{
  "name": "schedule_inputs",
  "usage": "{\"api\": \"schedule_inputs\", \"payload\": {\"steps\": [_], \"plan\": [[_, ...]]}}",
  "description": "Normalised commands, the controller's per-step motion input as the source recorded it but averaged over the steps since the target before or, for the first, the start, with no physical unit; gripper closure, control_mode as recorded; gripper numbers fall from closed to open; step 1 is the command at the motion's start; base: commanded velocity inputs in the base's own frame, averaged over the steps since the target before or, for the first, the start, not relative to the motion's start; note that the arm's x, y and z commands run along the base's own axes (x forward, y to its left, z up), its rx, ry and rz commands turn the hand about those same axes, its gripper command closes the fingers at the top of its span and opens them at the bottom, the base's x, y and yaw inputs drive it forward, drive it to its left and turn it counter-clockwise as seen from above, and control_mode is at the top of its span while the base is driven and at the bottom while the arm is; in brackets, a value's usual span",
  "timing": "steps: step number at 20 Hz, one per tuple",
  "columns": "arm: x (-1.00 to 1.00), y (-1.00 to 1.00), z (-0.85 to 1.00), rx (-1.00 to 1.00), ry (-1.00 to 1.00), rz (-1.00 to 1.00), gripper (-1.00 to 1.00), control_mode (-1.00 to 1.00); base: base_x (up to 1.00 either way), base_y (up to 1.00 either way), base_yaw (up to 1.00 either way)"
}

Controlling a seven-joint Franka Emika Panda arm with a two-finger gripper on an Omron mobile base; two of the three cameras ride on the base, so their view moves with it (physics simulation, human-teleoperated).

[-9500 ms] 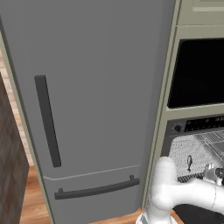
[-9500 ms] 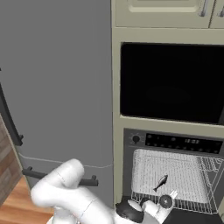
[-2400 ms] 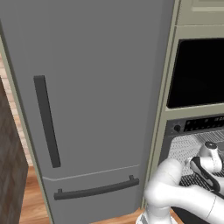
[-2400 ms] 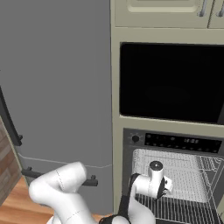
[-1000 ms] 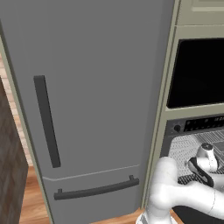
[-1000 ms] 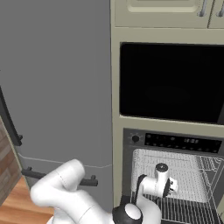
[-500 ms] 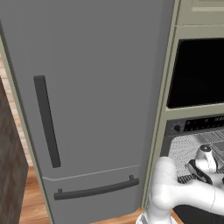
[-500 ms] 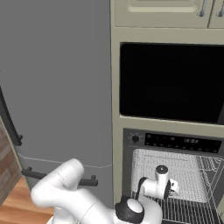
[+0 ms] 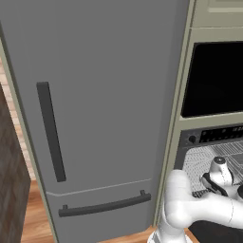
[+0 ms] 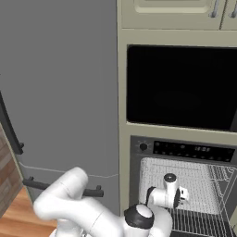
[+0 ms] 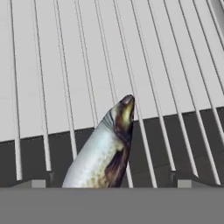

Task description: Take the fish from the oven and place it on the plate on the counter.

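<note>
a simulated kitchen: the tall grey fridge [image 9: 95, 109] fills the left, and beside it a beige cabinet column carries the black-windowed microwave [image 10: 180, 88] above the oven [image 10: 185, 185], whose pale cavity and wire rack [image 11: 87, 52] stand open to us.

what has changed: earlier the hand sat higher in front of the oven mouth; over the last second it has dropped and pushed in over the rack, and between half a second ago and now it has barely moved. the base has not driven, since fridge and cabinets sit the same in both base views.

in the hand view the fish [image 11: 105, 153] lies on the rack wires, silvery-grey with a darker head, running up from the bottom edge between the two tips of the end effector [image 11: 109, 183]. the end effector is released, its tips spread wide on either side of the fish and, as far as we can tell, not touching it.

we take this to mean the approach is about finished and the grasp is the step in hand. nothing is lifted yet, so the task is early. the fish is slim and lies over gaps in the wires, so we judge the closing could pinch it off-centre or nudge it along the rack.
</note>
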Motion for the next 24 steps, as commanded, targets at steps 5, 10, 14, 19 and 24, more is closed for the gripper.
{"api": "schedule_inputs", "payload": {"steps": [5, 10, 14, 19, 24], "plan": [[0.26, 0.0, -0.38, 0.0, -0.02, 0.06, -1.0, -1.0, 0.0, 0.0, 0.0], [0.15, 0.0, -0.6, 0.0, -0.04, 0.05, 1.0, -1.0, 0.0, 0.0, 0.0], [0.1, 0.01, -0.85, 0.0, -0.03, 0.01, 1.0, -1.0, 0.0, 0.0, 0.0], [0.0, 0.13, -1.0, 0.0, -0.23, 0.03, 1.0, -1.0, 0.0, 0.0, 0.0], [-0.59, 0.0, -1.0, 0.05, -0.07, 0.04, 1.0, -1.0, 0.0, 0.0, 0.0]]}}
